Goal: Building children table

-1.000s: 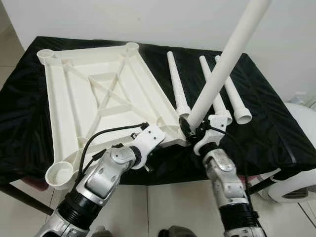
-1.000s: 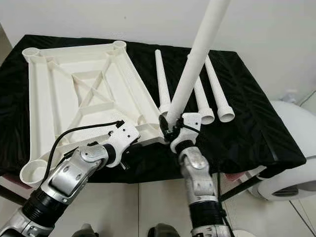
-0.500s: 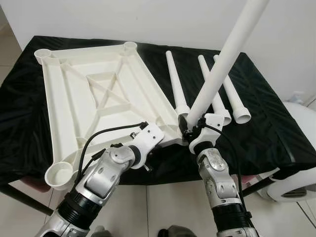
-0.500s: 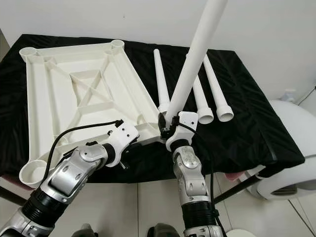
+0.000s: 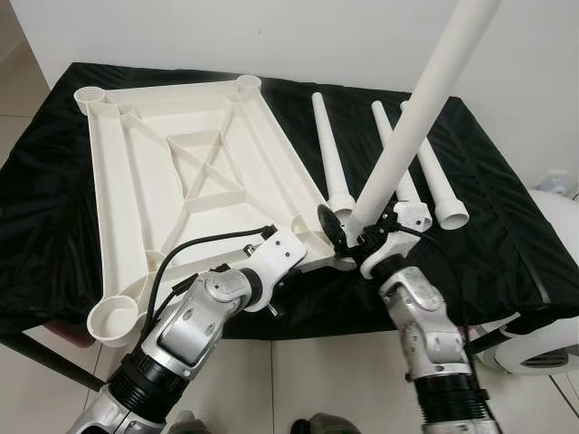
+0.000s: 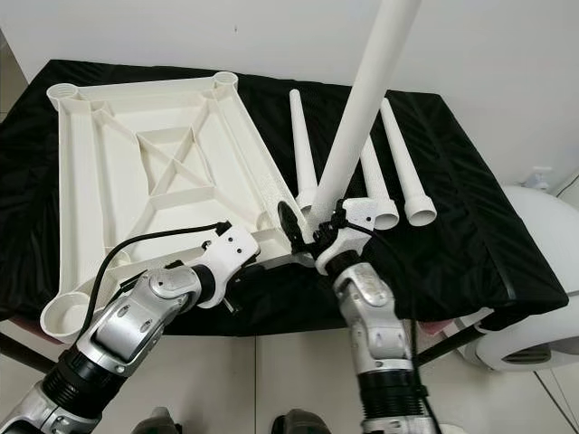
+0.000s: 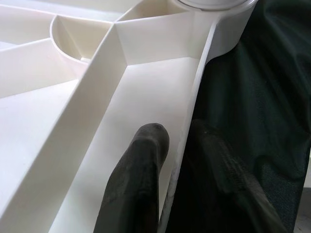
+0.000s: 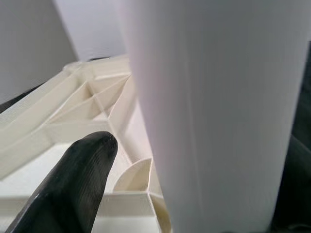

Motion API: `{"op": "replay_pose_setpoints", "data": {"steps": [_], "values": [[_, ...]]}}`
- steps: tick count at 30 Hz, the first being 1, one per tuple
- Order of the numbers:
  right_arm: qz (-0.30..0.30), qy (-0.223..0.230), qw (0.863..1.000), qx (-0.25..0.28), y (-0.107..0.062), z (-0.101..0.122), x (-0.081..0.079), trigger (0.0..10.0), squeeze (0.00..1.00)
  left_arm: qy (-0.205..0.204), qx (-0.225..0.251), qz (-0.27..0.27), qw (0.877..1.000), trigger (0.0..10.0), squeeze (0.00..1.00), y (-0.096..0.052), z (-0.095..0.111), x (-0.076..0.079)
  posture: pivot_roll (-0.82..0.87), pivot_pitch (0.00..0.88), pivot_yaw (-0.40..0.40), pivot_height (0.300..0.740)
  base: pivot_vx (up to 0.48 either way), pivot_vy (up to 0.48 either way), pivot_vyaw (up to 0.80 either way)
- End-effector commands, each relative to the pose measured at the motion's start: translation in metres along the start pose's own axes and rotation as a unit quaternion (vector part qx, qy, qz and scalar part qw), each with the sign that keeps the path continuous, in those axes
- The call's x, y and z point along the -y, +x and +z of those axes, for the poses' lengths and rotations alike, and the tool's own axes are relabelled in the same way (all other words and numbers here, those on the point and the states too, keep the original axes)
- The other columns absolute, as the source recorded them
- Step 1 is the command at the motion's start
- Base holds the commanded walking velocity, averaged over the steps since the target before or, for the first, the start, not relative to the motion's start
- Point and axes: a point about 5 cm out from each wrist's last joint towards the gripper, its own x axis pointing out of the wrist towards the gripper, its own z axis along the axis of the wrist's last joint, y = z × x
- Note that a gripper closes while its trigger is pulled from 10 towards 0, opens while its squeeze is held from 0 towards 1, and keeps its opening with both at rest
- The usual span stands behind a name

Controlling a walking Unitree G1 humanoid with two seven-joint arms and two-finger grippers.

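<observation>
A: What's on the left?

B: The white tabletop [image 5: 181, 181] lies upside down on the worktop [image 5: 507, 244], which is draped in black cloth. Its ribs face up, and a round socket sits at each corner you can see.

A: And the left gripper [image 7: 177, 160]?

B: It's at the near rim of the tabletop, close to the near right corner. In the wrist view the jaws are clenched on that thin rim, one finger [image 7: 138, 184] inside the frame, the other outside over the cloth.

A: Moving right?

B: The right gripper [image 5: 348, 237] is at that same near right corner. Its jaws are open around the lower end of a white leg [image 5: 421, 108], which rises steeply, leaning up and to the right, out of the top of the picture. The leg's foot is right at the corner socket; I cannot tell whether it is seated.

A: Further right?

B: Three more legs [image 5: 330, 158] lie on the cloth beside the tabletop, roughly parallel, wide ends towards the robot. Partly behind the raised leg are two of them.
</observation>
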Motion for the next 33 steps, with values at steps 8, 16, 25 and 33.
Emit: {"op": "replay_pose_setpoints", "data": {"steps": [8, 16, 25, 33], "values": [[0.068, -0.038, 0.996, -0.038, -0.005, 0.001, 0.037, 10.0, 0.0, -0.001, -0.005, -0.057, 0.998, 10.0, 0.0, 0.007, -0.002, 0.015, 0.0, 0.019, -0.081, 0.74, 0.0, 0.0, 0.0], [0.093, -0.06, 0.992, -0.059, 0.0, 0.004, 0.055, 10.0, 0.0, 0.004, -0.004, -0.058, 0.998, 10.0, 0.0, 0.009, -0.001, 0.014, 0.0, 0.0, -0.084, 0.74, 0.0, 0.0, 0.0], [0.123, -0.069, 0.986, -0.089, -0.001, -0.007, 0.059, 10.0, 0.0, 0.008, -0.001, -0.06, 0.998, 10.0, 0.0, 0.009, 0.001, 0.015, 0.0, 0.0, -0.087, 0.74, 0.0, 0.0, 0.0], [0.136, -0.057, 0.984, -0.095, -0.004, -0.015, 0.058, 10.0, 0.0, 0.008, 0.0, -0.061, 0.998, 10.0, 0.0, 0.01, 0.0, 0.016, 0.0, 0.0, -0.089, 0.74, 0.0, 0.0, 0.0]]}}
